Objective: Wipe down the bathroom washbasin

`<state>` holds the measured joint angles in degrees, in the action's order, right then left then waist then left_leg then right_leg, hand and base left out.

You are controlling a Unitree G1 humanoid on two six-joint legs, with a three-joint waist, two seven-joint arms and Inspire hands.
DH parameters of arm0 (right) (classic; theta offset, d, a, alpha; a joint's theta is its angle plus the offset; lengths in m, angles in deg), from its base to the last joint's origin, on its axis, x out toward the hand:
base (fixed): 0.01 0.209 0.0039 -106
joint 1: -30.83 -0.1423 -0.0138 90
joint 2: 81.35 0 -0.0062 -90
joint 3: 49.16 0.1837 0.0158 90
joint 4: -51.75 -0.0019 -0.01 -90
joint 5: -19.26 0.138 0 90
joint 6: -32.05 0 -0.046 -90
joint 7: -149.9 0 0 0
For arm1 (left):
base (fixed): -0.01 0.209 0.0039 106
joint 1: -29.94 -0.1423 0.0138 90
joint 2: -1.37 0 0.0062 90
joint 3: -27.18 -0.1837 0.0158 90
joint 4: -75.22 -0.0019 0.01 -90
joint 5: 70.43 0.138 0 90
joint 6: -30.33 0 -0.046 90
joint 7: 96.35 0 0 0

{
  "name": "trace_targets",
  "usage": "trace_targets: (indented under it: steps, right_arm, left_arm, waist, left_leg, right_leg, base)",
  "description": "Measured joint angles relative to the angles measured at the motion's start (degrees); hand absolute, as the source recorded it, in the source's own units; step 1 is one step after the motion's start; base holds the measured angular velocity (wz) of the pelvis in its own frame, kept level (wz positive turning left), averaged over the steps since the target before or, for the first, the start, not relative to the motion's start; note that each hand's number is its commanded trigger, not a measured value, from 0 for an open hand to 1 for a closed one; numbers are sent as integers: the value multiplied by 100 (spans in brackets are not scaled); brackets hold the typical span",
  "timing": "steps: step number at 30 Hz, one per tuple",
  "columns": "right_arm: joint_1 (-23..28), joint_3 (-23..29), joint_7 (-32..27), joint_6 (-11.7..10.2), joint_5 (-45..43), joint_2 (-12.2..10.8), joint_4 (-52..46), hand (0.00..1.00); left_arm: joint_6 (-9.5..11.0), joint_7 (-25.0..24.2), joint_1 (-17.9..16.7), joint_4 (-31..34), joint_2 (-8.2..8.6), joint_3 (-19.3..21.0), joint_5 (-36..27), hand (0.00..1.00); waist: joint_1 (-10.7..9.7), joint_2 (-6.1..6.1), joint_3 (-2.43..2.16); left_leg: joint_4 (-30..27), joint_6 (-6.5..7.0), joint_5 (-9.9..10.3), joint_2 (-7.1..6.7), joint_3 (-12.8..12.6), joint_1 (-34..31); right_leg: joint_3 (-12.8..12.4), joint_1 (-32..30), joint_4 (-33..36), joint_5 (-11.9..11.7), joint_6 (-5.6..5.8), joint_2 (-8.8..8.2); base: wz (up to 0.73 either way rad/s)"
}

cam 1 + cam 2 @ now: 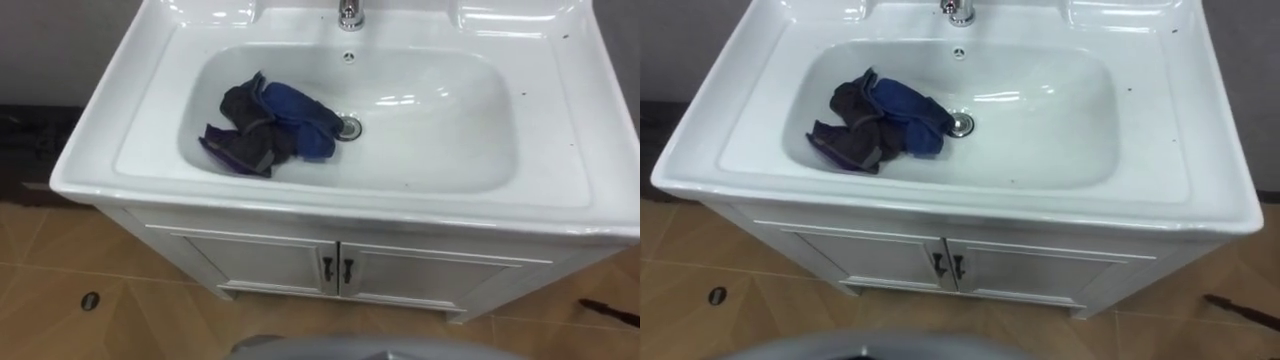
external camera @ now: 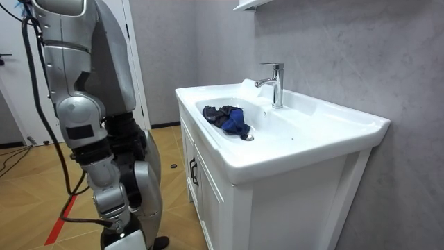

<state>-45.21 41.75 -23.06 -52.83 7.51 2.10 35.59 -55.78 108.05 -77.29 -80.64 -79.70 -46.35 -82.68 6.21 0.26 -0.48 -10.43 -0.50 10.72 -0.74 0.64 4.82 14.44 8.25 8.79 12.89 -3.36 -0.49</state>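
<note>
A crumpled dark grey and blue wiping cloth [image 1: 270, 125] is lying bunched in the white ceramic basin [image 1: 440, 130], just left of the metal drain [image 1: 348, 126], within wiping reach. The robot is standing facing the white vanity cabinet [image 1: 340, 265]; hand state cannot be told, and the scene fits wiping either pending or finished.

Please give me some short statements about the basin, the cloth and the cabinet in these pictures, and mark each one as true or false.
1. A crumpled cloth lies inside the basin. True.
2. The cloth is red and white. False: it is blue and dark grey.
3. The cloth lies right beside the drain, on its left. True.
4. Water is running from the faucet. False: no stream of water shows.
5. The cabinet doors under the basin stand wide open. False: both doors are closed, handles side by side.
6. The cloth is spread flat over the basin's rim. False: it is bunched on the bowl's bottom.
</note>
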Motion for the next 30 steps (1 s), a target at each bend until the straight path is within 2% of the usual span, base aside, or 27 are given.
trace_targets:
  steps: [3,6,10,17,26,30]
  right_arm:
    - [-31,-114,86,96,-7,2,93,0]
    - [-119,-240,212,124,-1,3,210,0]
    - [-244,-315,320,129,-45,2,271,0]
    - [-271,-420,428,138,-184,-18,289,0]
    - [-267,-431,440,328,-236,-114,302,0]
    - [-272,-432,439,389,-410,-118,233,0]
  left_arm:
    - [-214,-423,50,-55,-2,-107,536,0]
    - [-374,-681,74,-60,-6,-281,668,0]
    - [-459,-960,166,-56,-8,-512,876,0]
    - [-542,-1158,307,-53,-5,-611,1072,0]
    - [-672,-1479,307,-67,-7,-733,1076,0]
    - [-883,-1676,300,-83,-11,-835,1313,0]
  waist:
    - [-68,-15,9]
    - [-156,-47,45]
    - [-296,-100,81]
    - [-419,-113,85]
    - [-439,-167,85]
    - [-450,-209,85]
  left_leg:
    - [-1,1,0,4,-59,2]
    - [-1,1,0,7,-100,7]
    - [10,1,0,15,-239,-7]
    - [33,2,0,13,-365,13]
    - [98,2,0,17,-396,100]
    - [86,2,0,17,-374,98]
  right_leg:
    - [-5,2,3,0,0,-2]
    - [-23,0,2,0,0,-2]
    - [-30,-10,-8,4,6,-4]
    - [-111,-16,-16,10,15,-12]
    - [-241,-4,-7,13,19,0]
    - [-228,0,-6,13,19,-1]
  base:
    - [0]
    - [-3]
    - [-1]
    - [-4]
    - [-6]
    - [1]
